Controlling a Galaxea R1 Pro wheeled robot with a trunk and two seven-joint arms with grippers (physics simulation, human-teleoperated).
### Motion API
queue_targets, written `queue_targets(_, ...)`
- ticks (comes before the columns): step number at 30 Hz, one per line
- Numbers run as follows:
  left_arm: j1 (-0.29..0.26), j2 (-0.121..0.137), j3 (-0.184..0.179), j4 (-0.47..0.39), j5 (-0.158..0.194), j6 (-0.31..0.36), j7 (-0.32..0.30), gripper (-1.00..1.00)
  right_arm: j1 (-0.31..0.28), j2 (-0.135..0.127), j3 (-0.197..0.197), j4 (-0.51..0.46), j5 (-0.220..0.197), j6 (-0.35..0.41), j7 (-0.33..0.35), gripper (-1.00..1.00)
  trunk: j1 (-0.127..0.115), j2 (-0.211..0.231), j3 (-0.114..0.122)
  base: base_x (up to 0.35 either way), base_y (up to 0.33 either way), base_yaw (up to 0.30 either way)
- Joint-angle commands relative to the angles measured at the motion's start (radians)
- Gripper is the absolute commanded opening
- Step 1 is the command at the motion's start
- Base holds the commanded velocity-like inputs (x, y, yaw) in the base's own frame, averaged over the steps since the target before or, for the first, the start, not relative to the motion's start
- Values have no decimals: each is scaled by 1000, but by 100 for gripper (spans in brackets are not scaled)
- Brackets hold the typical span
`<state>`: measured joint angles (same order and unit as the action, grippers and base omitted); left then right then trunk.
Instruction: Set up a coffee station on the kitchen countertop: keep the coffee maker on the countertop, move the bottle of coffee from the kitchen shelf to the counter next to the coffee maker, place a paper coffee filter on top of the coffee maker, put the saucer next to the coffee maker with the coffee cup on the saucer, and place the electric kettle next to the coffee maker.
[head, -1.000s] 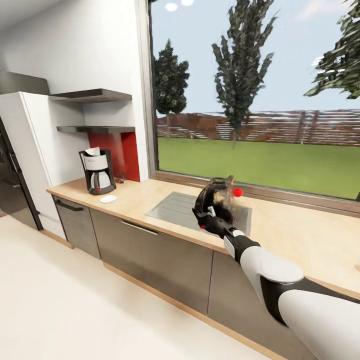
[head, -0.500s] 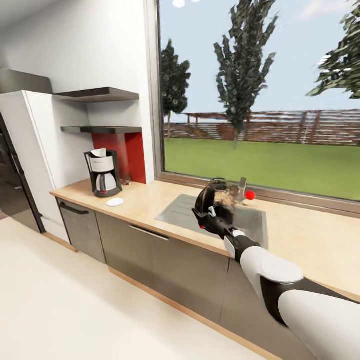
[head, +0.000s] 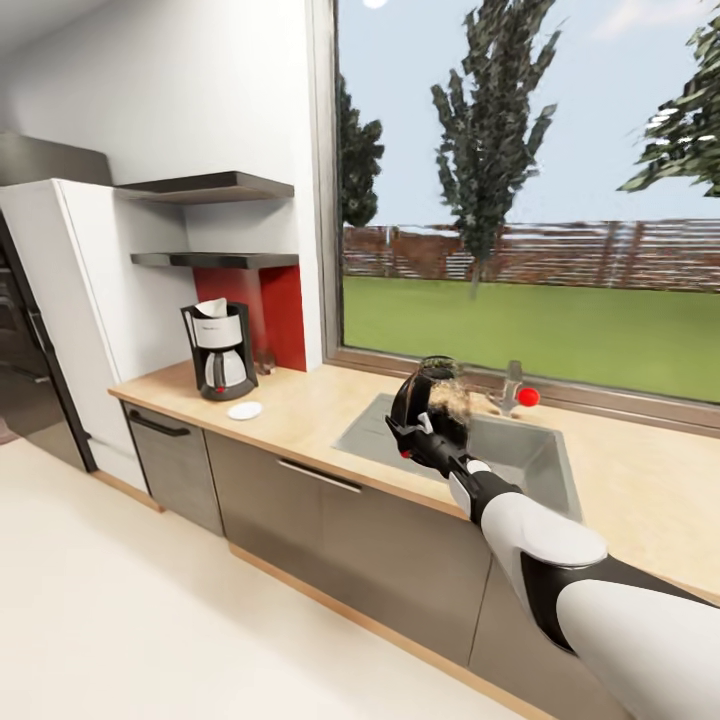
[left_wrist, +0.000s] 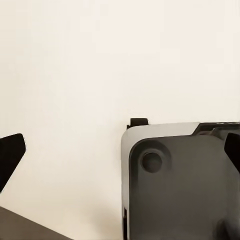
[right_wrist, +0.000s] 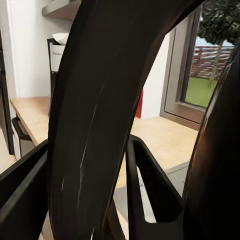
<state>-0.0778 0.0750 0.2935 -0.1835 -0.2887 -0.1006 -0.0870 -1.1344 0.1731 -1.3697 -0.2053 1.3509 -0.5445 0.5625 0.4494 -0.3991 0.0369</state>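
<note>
My right gripper (head: 418, 436) is shut on the black handle of the glass electric kettle (head: 440, 402), which it holds up in front of the sink. In the right wrist view the kettle handle (right_wrist: 100, 125) runs between my fingers (right_wrist: 150, 185). The black coffee maker (head: 220, 350) stands at the countertop's left end with a white paper filter (head: 211, 307) on top, and it also shows far off in the right wrist view (right_wrist: 56, 50). A white saucer (head: 244, 410) lies on the counter just in front of it. My left gripper (left_wrist: 120, 150) is open over pale floor.
The sink (head: 520, 450) with a red-knobbed tap (head: 527, 397) is set in the wooden countertop (head: 300, 410) under a big window. Two dark shelves (head: 215, 259) hang above the coffee maker. A small dark object (head: 265, 360) stands beside it. A tall fridge (head: 60, 300) is at the left.
The camera has moved: counter, coffee maker and sink slid to the right in the picture and look a little nearer. My right arm keeps the kettle in the same pose.
</note>
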Motion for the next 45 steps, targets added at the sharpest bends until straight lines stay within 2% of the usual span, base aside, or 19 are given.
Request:
queue_targets(1, 0, 0, 9, 1, -9, -4, -5, 100, -1, 1, -8, -4, -1, -2, 8, -100, 1, -1, 0, 154, 248, 0)
queue_targets(7, 0, -1, 9, 1, -9, -4, -5, 100, -1, 1, -9, -5, -4, -2, 8, -100, 1, -1, -1, 154, 246, 25)
queue_targets(17, 0, -1, 9, 1, -9, -4, -5, 100, -1, 1, -11, -5, -4, -2, 8, -100, 1, -1, -11, 204, 214, 170)
queue_targets(32, 0, 0, 9, 1, -9, -4, -5, 100, -1, 1, -10, -6, -4, -2, 8, -100, 1, -1, -27, 326, 34, 186)
queue_targets(45, 0, 0, 7, 1, -8, -5, -5, 100, -1, 1, -11, -67, -6, -3, 8, -100, 1, -1, -35, 248, 225, 104)
